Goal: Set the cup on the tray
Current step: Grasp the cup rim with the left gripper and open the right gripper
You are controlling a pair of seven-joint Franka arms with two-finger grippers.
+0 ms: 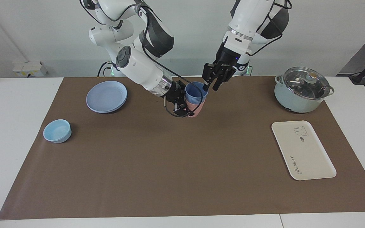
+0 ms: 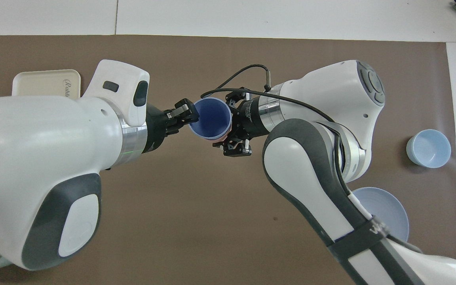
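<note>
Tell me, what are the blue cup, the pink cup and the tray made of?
The blue cup looks like matte plastic: an even colour, a thin rim, no shine. The pink cup it sits nested in looks like the same dull plastic. The tray is smooth cream-white with a printed bear and lettering, probably plastic or melamine; I can't tell which.

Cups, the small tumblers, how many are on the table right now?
2, nested and lifted rather than resting on the table. The blue cup sits inside the pink cup, which the right gripper holds; the left gripper is at the blue cup's rim. None seems hidden.
</note>
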